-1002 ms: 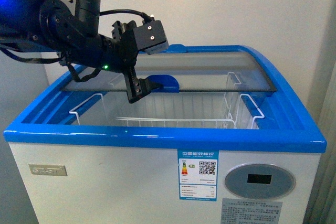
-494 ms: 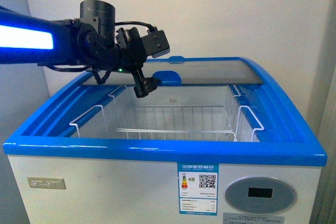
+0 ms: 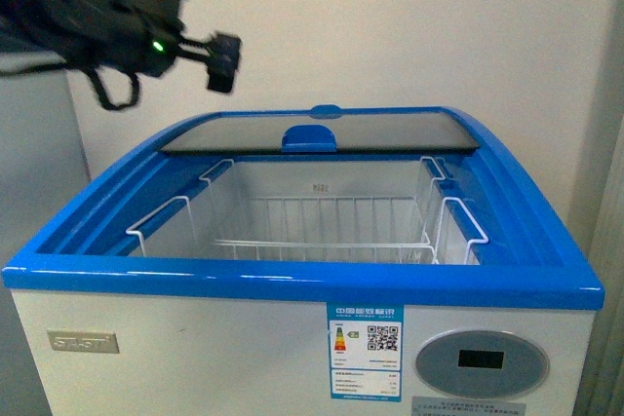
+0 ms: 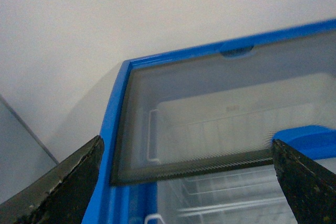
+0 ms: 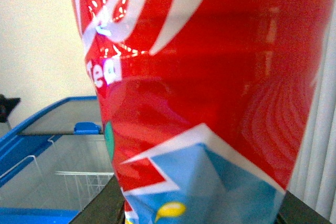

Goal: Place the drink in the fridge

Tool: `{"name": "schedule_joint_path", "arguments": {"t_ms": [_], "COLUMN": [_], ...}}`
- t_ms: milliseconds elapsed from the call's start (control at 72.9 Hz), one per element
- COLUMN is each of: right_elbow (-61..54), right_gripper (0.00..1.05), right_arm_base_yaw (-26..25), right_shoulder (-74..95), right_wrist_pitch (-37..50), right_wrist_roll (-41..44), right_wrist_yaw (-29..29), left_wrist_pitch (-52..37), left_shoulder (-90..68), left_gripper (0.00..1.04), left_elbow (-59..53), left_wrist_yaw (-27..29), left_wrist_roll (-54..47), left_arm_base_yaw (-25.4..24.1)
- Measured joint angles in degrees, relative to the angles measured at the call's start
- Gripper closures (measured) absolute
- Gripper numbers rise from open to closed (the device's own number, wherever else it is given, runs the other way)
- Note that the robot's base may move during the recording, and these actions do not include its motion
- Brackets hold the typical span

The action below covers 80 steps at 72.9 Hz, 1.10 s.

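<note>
The fridge (image 3: 292,275) is a white chest freezer with a blue rim. Its sliding glass lid (image 3: 390,129) is pushed to the back, leaving the front part open over white wire baskets (image 3: 322,231). My left gripper (image 3: 222,60) is open and empty, raised above the fridge's back left corner. In the left wrist view it (image 4: 191,192) looks down on the lid's front edge (image 4: 194,163). My right gripper (image 5: 202,213) is shut on the drink (image 5: 210,77), whose red label fills that view. The fridge (image 5: 52,129) shows beyond it, lower left. The right gripper is out of the front view.
A blue lid handle (image 3: 310,136) sits at the middle of the glass edge. A white wall stands behind the fridge. A round grey display (image 3: 481,362) and an energy sticker (image 3: 366,338) are on the front panel.
The glass lid has slid further back, widening the opening. My left arm has let go of the lid handle and risen up and to the left, away from the fridge.
</note>
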<state>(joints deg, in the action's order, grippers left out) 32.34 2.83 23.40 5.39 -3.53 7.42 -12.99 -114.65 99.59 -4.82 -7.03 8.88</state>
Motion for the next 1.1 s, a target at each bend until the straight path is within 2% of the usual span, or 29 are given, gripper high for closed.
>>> {"name": "schedule_joint_path", "arguments": {"t_ms": [96,123,178,220,261,288,370,412,549,659,727,755,933,1098], "right_elbow": [0.00,0.00,0.00,0.13,2.40,6.03,12.96,14.53,18.69,25.57,29.57,31.98,45.07,55.30], "right_gripper": [0.66,0.66,0.66,0.66,0.66,0.66,0.66,0.66,0.66,0.66,0.66,0.66,0.66,0.66], "right_arm_base_yaw": [0.02,0.04,0.04,-0.02,-0.98,-2.64,-5.92,-6.27,-4.37,-1.97,-0.72,0.07,4.50,8.33], "right_shoulder": [0.00,0.00,0.00,0.20,1.40,3.15,8.31,11.91,25.81,37.88,44.50,48.30,65.55,77.75], "right_wrist_pitch": [0.00,0.00,0.00,-0.46,-6.25,-14.75,-29.44,-31.98,-25.18,-20.13,-20.09,-20.48,-22.23,-24.55], "right_wrist_roll": [0.00,0.00,0.00,0.28,1.64,3.41,10.47,14.84,29.88,42.80,48.94,53.83,72.11,84.04], "right_wrist_yaw": [-0.44,-0.52,-0.50,-0.85,-3.28,-6.60,-12.48,-13.73,-16.09,-15.54,-14.43,-14.45,-14.97,-13.22], "left_wrist_pitch": [-4.28,-6.54,-13.66,-17.11,-20.31,-21.29,-23.43,-24.39,-25.88,-26.45,-26.75,-26.80,-26.77,-25.68], "left_shoulder": [12.59,15.23,21.62,25.66,31.69,34.82,44.78,48.57,53.00,55.25,57.35,58.05,62.66,66.90], "left_gripper": [0.08,0.11,0.20,0.25,0.32,0.36,0.48,0.55,0.76,0.92,1.03,1.02,1.02,1.02], "left_elbow": [-16.66,-20.74,-31.30,-37.66,-46.25,-50.36,-62.51,-67.49,-76.67,-80.96,-82.86,-83.43,-87.67,-90.68], "left_wrist_yaw": [-3.87,-2.47,5.77,8.59,9.75,9.77,9.97,9.99,9.07,8.17,5.29,5.18,4.83,4.83], "left_wrist_roll": [6.95,6.93,6.91,6.91,6.91,6.93,6.93,6.93,6.93,6.93,6.91,7.04,6.93,6.93], "left_arm_base_yaw": [-0.48,-0.31,0.07,0.02,-0.72,-1.31,-3.02,-3.72,-4.52,-4.96,-7.10,-7.56,-8.63,-8.63]}}
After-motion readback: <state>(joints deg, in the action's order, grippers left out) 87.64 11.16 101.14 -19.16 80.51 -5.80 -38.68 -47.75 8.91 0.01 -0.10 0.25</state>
